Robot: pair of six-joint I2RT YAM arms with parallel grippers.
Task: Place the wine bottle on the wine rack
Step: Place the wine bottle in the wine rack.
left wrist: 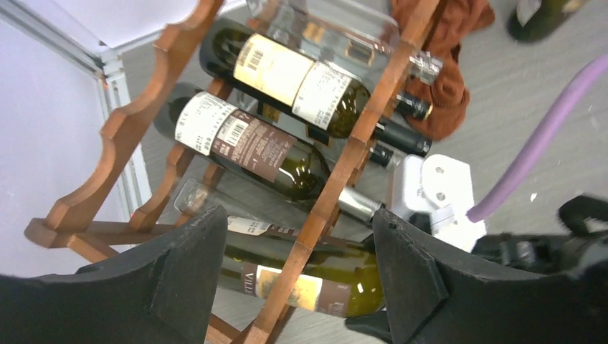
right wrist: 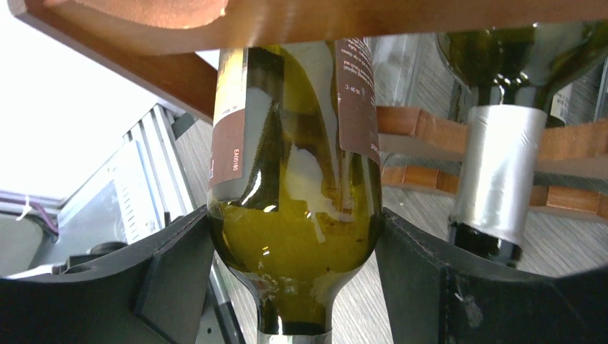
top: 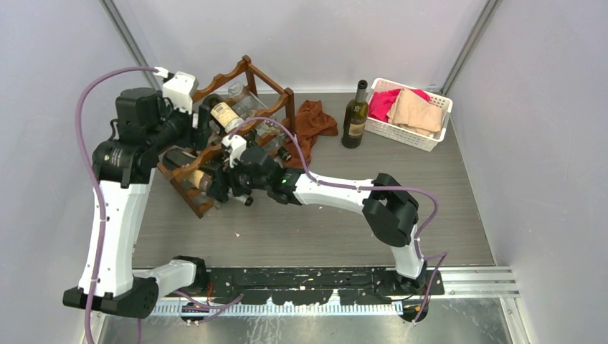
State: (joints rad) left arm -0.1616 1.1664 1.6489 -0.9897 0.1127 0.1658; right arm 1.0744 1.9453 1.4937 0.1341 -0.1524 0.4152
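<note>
Black fingers (right wrist: 172,272) of the right tool (right wrist: 294,222) clamp the wine bottle (right wrist: 297,165) at its shoulder, its body lying under a rail of the wine rack (right wrist: 401,14). The left tool (left wrist: 297,222) hovers above the rack, jaws wide, holding nothing. Insertion seems the step in hand; next, I think, the bottle must settle on both rails before release.

Robot lab test cell: plain white panel walls (top: 43,43), aluminium frame posts (top: 123,29), perforated mounting rail (top: 323,276).
</note>
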